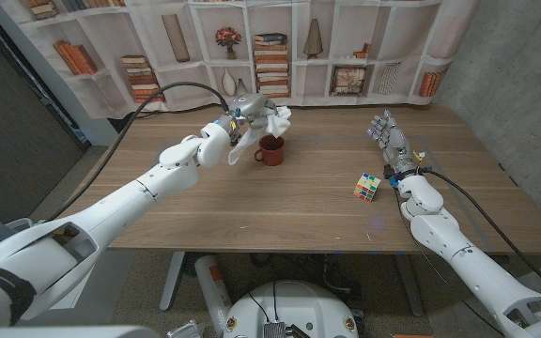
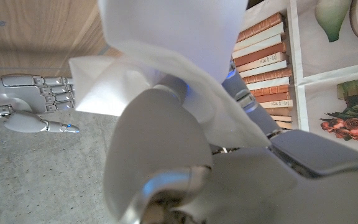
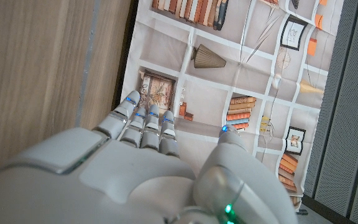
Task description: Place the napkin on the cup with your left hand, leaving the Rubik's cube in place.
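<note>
Above the far middle of the wooden table [image 1: 280, 202], the left hand [image 1: 249, 112] is up in the air with the white napkin [image 1: 269, 123] bunched in its fingers, and that grip looks firm. Cloth spills out on both sides of the hand: one crumpled end sticks out to the right, another tail hangs down on the arm's side. From the left wrist view the napkin [image 2: 166, 68] drapes right over the fingers [image 2: 160, 155] and covers most of them, so exactly how they close on it can't be made out.

Just under the hand sits the red cup [image 1: 270, 149], upright on the table, handle on the side toward the left arm. The napkin hangs right over its rim; whether the cloth touches the cup is hard to tell from here.

Over to the right, well apart from the cup, the Rubik's cube [image 1: 368, 186] stands on the wood near the right hand [image 1: 390, 141]. That hand holds nothing, fingers stretched out and close together, pointing toward the far edge. The right wrist view shows those fingers [image 3: 143, 121] straight alongside the table, thumb a little apart. Behind it all hangs a printed bookshelf backdrop [image 1: 308, 47].
</note>
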You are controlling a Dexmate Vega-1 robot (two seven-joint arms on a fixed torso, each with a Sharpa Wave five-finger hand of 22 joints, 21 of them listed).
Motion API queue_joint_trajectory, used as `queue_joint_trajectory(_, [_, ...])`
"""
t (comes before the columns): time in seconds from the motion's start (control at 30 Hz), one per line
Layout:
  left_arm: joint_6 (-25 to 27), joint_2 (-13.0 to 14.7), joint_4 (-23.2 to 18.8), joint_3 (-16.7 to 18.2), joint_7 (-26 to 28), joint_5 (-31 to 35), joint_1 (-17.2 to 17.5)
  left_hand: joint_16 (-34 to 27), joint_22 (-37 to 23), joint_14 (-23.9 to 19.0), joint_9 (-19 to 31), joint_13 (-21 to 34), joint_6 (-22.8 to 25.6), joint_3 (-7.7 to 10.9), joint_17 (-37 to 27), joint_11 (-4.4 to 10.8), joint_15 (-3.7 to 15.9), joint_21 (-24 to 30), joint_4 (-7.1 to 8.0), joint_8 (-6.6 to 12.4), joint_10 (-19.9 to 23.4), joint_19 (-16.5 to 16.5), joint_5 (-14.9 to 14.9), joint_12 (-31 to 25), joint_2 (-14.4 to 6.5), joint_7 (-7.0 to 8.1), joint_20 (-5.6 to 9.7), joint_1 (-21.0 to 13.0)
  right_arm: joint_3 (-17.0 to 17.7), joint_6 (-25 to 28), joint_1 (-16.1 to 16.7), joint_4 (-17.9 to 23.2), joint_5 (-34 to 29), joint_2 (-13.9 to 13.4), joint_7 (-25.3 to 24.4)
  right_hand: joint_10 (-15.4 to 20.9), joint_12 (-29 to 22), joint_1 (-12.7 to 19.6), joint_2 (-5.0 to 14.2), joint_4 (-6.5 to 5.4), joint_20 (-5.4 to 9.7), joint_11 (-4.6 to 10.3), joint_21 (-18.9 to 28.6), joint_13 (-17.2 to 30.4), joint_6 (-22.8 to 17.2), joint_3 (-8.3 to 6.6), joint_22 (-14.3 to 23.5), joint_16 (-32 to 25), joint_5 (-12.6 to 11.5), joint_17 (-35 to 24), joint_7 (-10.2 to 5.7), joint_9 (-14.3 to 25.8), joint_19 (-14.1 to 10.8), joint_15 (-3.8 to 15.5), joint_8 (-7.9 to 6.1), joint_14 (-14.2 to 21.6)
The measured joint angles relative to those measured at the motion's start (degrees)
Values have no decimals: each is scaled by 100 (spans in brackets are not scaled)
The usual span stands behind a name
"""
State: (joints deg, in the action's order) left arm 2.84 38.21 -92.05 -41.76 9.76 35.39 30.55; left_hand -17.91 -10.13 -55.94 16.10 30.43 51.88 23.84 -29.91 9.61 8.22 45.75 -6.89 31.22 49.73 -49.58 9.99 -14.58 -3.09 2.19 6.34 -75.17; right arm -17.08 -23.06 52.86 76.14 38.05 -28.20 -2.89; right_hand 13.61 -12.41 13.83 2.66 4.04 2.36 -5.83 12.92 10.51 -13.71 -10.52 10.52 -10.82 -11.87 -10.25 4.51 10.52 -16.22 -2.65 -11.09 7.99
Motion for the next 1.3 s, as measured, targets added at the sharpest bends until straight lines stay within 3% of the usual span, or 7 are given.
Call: queue_joint_trajectory(1.3, [168,-185,372,-346,-135,170,-165,66,-1,-4,-46,5,9,0,-54,26,4,28,0,-22,36,101,-1,128,-9,52,-21,39,28,-5,31,-75,62,-1,56,0,0,38,38,18,0,0,-42,0,0,-19,-1,0,0,0,0,0,0,0,0,0])
